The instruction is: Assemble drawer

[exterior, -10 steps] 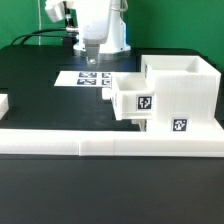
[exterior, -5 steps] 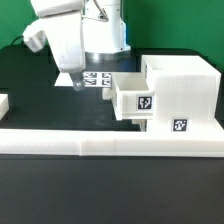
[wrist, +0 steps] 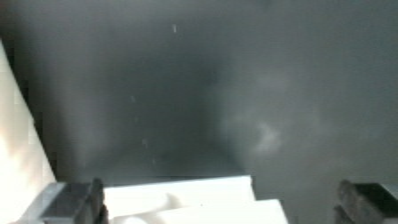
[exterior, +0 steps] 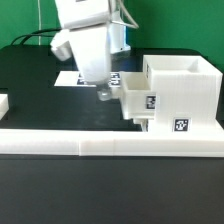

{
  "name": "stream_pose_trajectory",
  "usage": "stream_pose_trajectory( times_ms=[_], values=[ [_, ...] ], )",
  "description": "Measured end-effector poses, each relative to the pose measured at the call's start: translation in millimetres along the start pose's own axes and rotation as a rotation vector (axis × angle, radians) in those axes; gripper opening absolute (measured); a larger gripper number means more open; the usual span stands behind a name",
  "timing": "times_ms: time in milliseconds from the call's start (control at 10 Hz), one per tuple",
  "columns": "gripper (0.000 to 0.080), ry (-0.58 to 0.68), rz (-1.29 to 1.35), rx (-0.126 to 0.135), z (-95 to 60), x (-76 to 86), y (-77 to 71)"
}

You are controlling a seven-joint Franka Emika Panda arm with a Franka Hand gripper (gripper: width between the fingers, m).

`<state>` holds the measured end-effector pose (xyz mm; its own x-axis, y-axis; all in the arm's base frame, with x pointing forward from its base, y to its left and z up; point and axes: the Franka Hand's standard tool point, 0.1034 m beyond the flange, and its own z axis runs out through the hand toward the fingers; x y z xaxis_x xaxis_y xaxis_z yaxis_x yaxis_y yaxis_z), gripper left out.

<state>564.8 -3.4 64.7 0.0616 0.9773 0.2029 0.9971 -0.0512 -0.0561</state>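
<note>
The white drawer case (exterior: 182,92) stands at the exterior view's right, with the smaller white drawer box (exterior: 138,101) partly pushed into its left side; both carry marker tags. My gripper (exterior: 103,93) hangs low just left of the drawer box, over the black table. In the wrist view the dark fingers (wrist: 75,203) stand wide apart, and my gripper (wrist: 222,205) is open. The white drawer box (wrist: 178,200) lies between them, nearer one finger. My gripper is pushing against it.
The marker board (exterior: 80,78) lies flat behind the gripper, partly hidden by the arm. A long white rail (exterior: 110,146) runs along the table's front. A small white part (exterior: 3,103) sits at the exterior view's left edge. A white strip (wrist: 15,110) shows in the wrist view.
The arm swung from the back to the exterior view's left, then came right and down next to the drawer box. The drawer box has moved right, further into its case.
</note>
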Motion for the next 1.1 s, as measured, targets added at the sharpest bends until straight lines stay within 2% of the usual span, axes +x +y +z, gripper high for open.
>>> stream_pose_trajectory(
  times_ms=[300, 400, 500, 600, 800, 900, 1000, 1100],
  values=[
    [0.0648, 0.003, 0.024, 0.007, 7.0, 24.1, -1.0],
    [0.0648, 0.003, 0.036, -0.004, 9.0, 27.3, 0.9],
    [0.0648, 0.004, 0.036, -0.001, 10.8, 27.5, -0.3],
    [0.0648, 0.003, 0.038, 0.000, 9.1, 17.5, -0.4],
    [0.0648, 0.006, -0.030, 0.095, -2.5, -37.1, -14.6],
    [0.0648, -0.008, -0.031, 0.105, -9.0, -50.7, -13.4],
    [0.0648, -0.020, -0.031, 0.092, -12.1, -52.7, -11.3],
    [0.0648, -0.019, -0.032, 0.094, -11.0, -52.3, -11.8]
  ],
)
